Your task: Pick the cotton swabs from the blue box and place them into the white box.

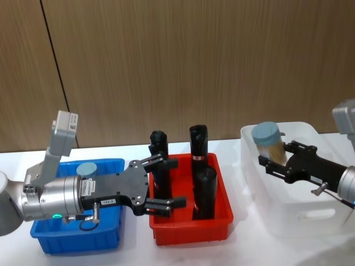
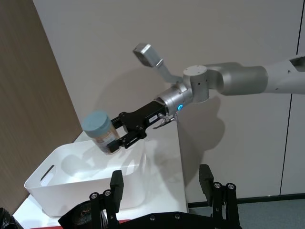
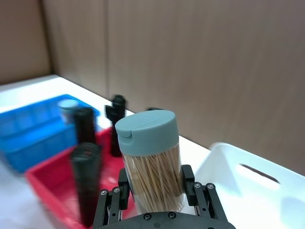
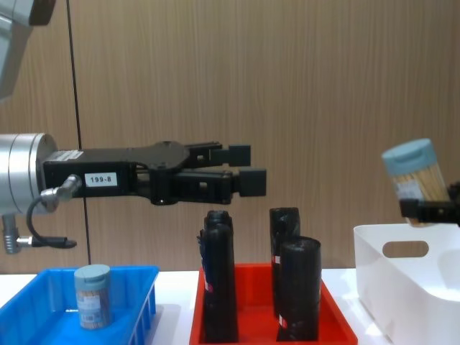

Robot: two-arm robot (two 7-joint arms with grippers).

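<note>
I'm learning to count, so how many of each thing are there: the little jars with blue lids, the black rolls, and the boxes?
Cotton swab jars: 2, one in the blue box, one in the right gripper above the white box.
Black rolls: 4, in the red tray, one partly behind the left gripper.
Boxes: 3, blue, red, white.
Total: 9.
</note>
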